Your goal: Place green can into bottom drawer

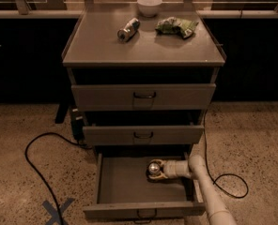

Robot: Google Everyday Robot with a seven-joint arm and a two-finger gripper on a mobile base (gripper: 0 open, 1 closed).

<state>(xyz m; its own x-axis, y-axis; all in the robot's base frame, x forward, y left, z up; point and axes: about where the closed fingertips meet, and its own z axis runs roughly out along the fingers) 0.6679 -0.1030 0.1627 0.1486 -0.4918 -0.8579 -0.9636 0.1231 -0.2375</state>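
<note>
The bottom drawer point(143, 210) of the grey cabinet is pulled out wide, and its floor is in view. My gripper point(151, 170) reaches into it from the right on a white arm point(202, 182). It is low over the drawer floor, right of centre. Its fingers sit on either side of the green can point(153, 168), shut on it. Only the can's shiny silver end shows, facing up toward the camera. I cannot tell whether the can touches the drawer floor.
The middle drawer point(143, 135) and top drawer point(143, 96) overhang the back of the open one. On the cabinet top lie a silver can point(128, 29), a green snack bag point(176, 26) and a white bowl point(149, 6). Black cables point(35, 168) trail on the floor on both sides.
</note>
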